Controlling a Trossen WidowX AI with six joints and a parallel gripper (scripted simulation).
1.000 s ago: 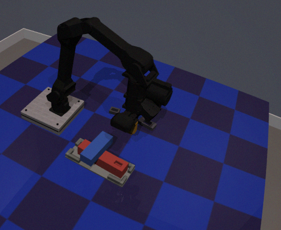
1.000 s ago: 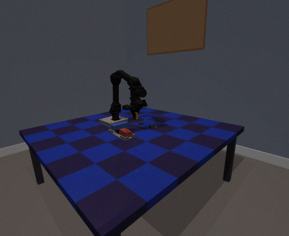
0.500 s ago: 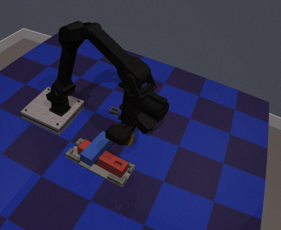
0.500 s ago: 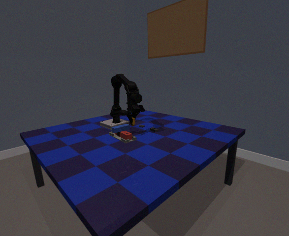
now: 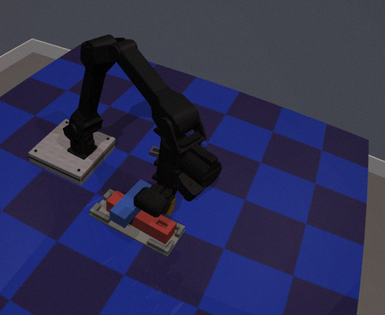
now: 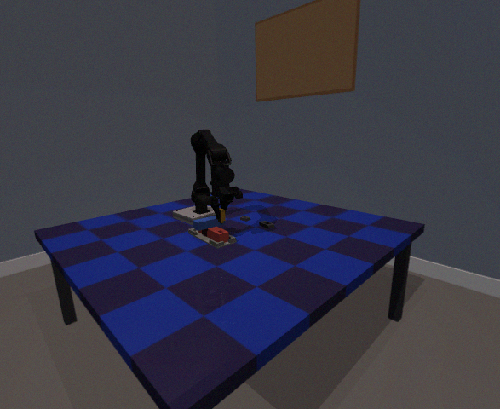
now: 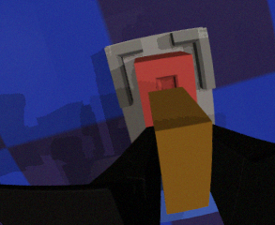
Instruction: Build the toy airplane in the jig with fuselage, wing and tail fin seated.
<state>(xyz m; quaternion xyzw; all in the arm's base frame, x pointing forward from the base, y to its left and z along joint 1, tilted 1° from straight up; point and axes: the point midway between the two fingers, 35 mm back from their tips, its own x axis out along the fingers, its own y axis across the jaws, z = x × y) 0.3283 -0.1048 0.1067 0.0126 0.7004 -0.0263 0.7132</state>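
The tail fin is off the desk, above the fuselage and to the right of the wing. The pincer is closed on it, a finger on each broad side, so the fin hangs upright; that grip probably leaves its lower end free to enter a slot.

Under it, the red fuselage lies lengthwise in the cradle, whose raised corners frame its ends and should stop it sliding. It looks flat. The tail socket shows near the fuselage's right end, open and unfilled. The blue wing lies across the body towards the left and appears seated; its tab is hidden.

The fin seems to need lining up over that slot, then a straight descent: a skewed entry could catch the rim or nudge the fuselage, and the fingers are close to the wing.

Farther off, a small grey holder and a larger grey holder sit apart from the cradle. The arm's base plate is to the left.
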